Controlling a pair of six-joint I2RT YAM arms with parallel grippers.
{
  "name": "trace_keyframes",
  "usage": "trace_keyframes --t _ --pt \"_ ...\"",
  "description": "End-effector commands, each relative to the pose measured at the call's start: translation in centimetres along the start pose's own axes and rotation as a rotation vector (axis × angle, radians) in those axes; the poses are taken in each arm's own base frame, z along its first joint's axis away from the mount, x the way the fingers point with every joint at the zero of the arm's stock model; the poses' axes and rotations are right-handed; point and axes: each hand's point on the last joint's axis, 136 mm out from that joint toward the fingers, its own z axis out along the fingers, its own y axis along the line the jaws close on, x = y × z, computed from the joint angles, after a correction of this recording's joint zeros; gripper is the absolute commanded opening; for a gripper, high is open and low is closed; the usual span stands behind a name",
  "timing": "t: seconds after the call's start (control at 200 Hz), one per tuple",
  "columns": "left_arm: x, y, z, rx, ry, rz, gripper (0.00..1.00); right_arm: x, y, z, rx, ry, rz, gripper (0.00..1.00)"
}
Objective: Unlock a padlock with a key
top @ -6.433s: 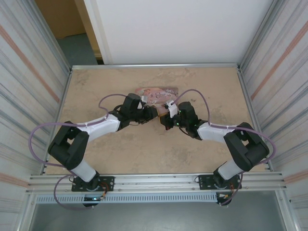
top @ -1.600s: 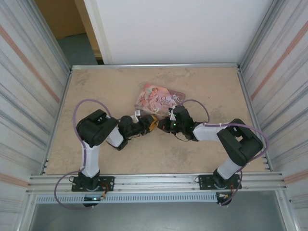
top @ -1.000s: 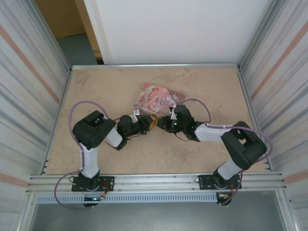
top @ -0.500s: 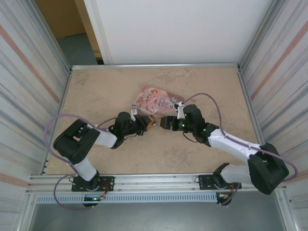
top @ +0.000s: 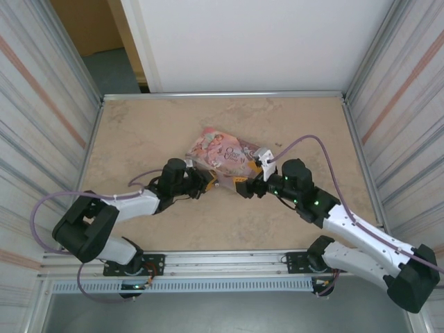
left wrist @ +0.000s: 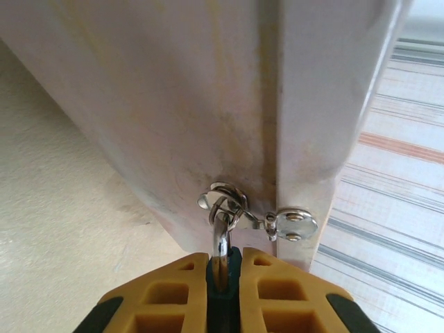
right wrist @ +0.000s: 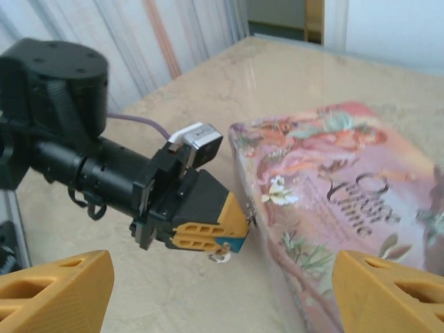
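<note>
The left pincer (right wrist: 208, 225) pinches the tiny blue-teal padlock (right wrist: 225, 244), its thin silvery shackle (left wrist: 220, 243) hooked through the clasp (left wrist: 229, 201) of the pink illustrated tin (right wrist: 333, 201). The right pincer (right wrist: 222, 281), spread wide, faces it head-on; the pale silvery speck beneath, probably the key (right wrist: 220, 258), lies nearest it.

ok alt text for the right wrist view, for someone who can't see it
The left gripper, black with yellow tips, is shut on a tiny teal padlock at the middle of one side of a pink illustrated tin lying on a beige marbled table. The open right gripper frames the bottom corners with its yellow fingers.
</note>
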Motion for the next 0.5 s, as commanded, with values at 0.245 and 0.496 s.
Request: trace_keyframes --t 0.245,0.496 --pt "0.6 -3.3 -0.4 0.005 0.032 -0.025 0.00 3.4 1.7 0.1 -0.039 0.123 -0.483 0.84" --pt "0.9 -3.2 -0.2 -0.003 0.045 -0.110 0.00 7.0 2.3 3.1 -0.041 0.296 -0.737 0.90"
